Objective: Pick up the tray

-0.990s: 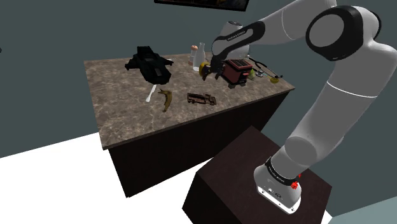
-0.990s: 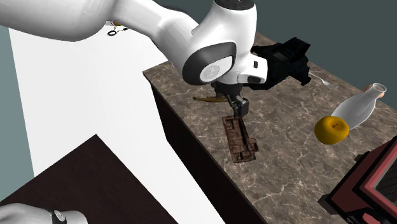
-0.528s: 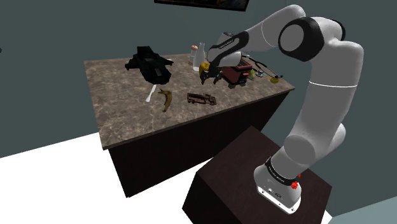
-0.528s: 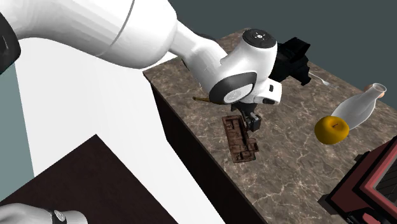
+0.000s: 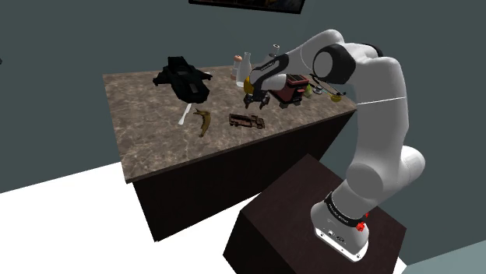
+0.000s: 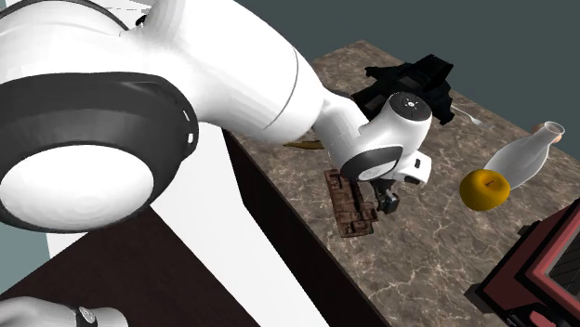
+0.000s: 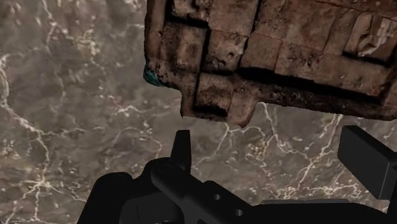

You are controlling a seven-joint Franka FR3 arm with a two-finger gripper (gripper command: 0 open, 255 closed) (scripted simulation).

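Gripper (image 6: 388,199) spread apart, pointing down, just beside brown tray (image 6: 346,210)

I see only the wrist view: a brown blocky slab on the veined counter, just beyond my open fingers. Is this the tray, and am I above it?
Observer: It is. The shoulder view shows the whole brown tray, a flat rectangle near the front edge of the counter.
Operator: And where does the gripper stand?
Observer: In the second exterior view the gripper hangs beside the tray, not over it, on the side toward the orange fruit.
Operator: Is anything close on the other side?
Observer: A brown curved thing, perhaps a banana, lies at the tray's left in the shoulder view, apart from it.
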